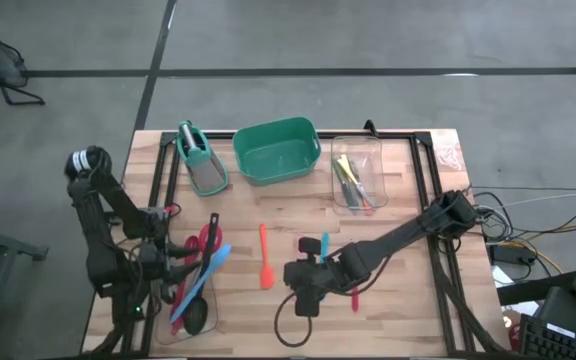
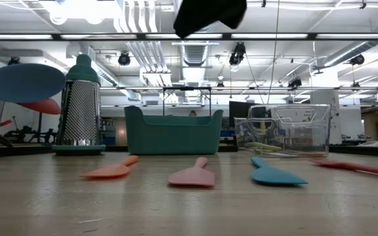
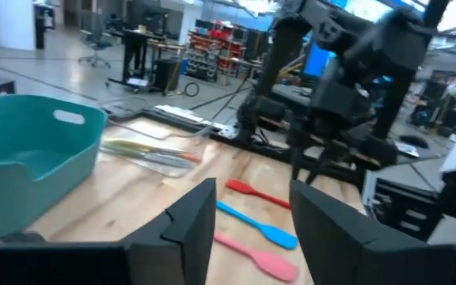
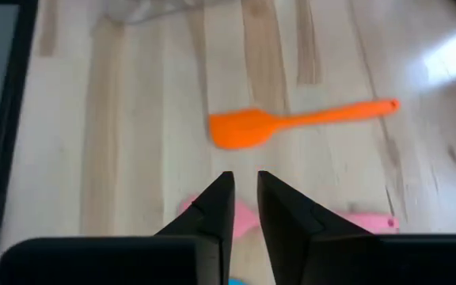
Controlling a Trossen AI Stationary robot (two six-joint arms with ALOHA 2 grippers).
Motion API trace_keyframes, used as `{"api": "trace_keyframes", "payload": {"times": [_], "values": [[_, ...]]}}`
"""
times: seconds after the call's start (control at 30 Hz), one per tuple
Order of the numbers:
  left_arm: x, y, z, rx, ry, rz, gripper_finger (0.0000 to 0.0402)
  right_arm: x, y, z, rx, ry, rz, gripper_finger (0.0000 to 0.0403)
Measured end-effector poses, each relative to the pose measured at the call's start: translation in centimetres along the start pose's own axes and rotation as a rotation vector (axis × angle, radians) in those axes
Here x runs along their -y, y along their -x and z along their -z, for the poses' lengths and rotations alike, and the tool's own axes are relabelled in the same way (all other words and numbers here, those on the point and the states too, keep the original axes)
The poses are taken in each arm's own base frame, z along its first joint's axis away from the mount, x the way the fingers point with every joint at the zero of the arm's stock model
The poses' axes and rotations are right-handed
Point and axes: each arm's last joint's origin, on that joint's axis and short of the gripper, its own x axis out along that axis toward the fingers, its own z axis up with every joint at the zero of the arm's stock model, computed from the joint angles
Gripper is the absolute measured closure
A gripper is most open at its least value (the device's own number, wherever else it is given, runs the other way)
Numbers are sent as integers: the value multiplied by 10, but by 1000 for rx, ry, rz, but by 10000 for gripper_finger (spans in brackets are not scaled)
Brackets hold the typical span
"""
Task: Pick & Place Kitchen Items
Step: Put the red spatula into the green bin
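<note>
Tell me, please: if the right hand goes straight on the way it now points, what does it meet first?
Probably the pink spatula just below the right hand; the orange spatula lies farther ahead. Depth is unclear.

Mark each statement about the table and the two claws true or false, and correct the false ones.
1. The orange spatula lies flat on the bare table. True.
2. The green tub holds several spatulas. False: it shows empty.
3. The right claw hangs above the pink spatula. True.
4. The left claw grips a blue spatula. False: its fingers stand apart with nothing between them.
5. The grater stands on the table's right side. False: left of the tub.
</note>
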Motion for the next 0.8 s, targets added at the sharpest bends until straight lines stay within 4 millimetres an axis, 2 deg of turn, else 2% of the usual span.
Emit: {"api": "trace_keyframes", "payload": {"times": [0.23,0.37,0.43,0.6,0.7,0.8], "values": [[-15,-16,-7,-4,-36,-95,319,3,-13,19,15,-15,157,390],[-18,-25,-8,-13,-60,-152,379,6,-21,28,15,-45,189,394],[-16,-31,-7,-14,-61,-175,394,7,-26,34,16,-56,192,394],[3,-49,-11,-69,-103,-183,397,7,-34,39,90,-85,232,394],[29,-66,-18,-128,-185,-62,398,8,-38,43,107,-94,231,394],[43,-78,-31,-63,-284,66,397,8,-40,44,121,-103,228,394]]}}
